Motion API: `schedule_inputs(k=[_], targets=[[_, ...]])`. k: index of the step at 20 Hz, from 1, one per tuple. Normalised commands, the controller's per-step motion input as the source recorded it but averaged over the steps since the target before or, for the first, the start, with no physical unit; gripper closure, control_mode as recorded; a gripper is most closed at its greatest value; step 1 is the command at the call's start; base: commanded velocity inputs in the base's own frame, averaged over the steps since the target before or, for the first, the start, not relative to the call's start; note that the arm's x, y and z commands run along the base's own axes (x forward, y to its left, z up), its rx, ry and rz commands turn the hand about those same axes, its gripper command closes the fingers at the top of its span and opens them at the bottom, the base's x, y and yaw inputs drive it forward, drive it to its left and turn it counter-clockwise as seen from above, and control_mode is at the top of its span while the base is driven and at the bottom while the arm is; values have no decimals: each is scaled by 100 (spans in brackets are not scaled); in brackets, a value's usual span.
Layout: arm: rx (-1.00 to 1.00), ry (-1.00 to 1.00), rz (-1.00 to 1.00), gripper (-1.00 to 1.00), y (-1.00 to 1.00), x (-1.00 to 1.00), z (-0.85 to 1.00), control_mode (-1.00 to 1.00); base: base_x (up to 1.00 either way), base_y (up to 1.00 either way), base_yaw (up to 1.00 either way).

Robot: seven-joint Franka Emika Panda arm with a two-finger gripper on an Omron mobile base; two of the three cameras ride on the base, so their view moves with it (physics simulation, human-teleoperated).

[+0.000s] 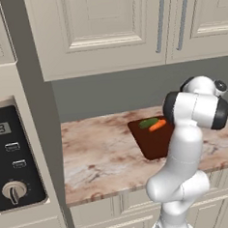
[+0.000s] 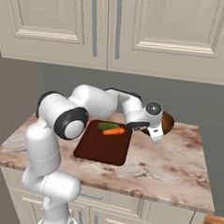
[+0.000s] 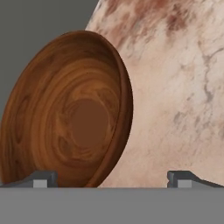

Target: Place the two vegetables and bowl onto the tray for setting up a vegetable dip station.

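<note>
The pincer [image 3: 112, 178] stands released, its two fingertips [image 3: 43, 178] spread wide and grasping nothing. The bowl [image 3: 70, 113] lies directly ahead of it on the marbled surface [image 3: 175, 87], its rim reaching in between the tips on one side. In the right base view the bowl [image 2: 167, 122] sits just behind the pincer [image 2: 155, 135]. The tray [image 2: 102, 144] lies beside the pincer toward the arm's base, carrying the carrot [image 2: 113, 131] and cucumber [image 2: 107, 126] side by side.
</note>
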Motion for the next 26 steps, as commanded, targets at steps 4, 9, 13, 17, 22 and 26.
schedule_inputs(k=[4, 9, 13, 17, 22, 26], targets=[[0, 0, 0, -100, 0, 14, -8, -100, 0, 0, 0], [0, 0, 0, -100, 0, 0, -17, -100, 0, 0, 0], [0, 0, 0, -100, 0, 0, -18, -100, 0, 0, 0], [0, 0, 0, -100, 0, 7, -9, -100, 0, 0, 0], [0, 0, 0, -100, 0, 12, -2, -100, 0, 0, 0], [0, 0, 0, -100, 0, 16, -2, -100, 0, 0, 0]])
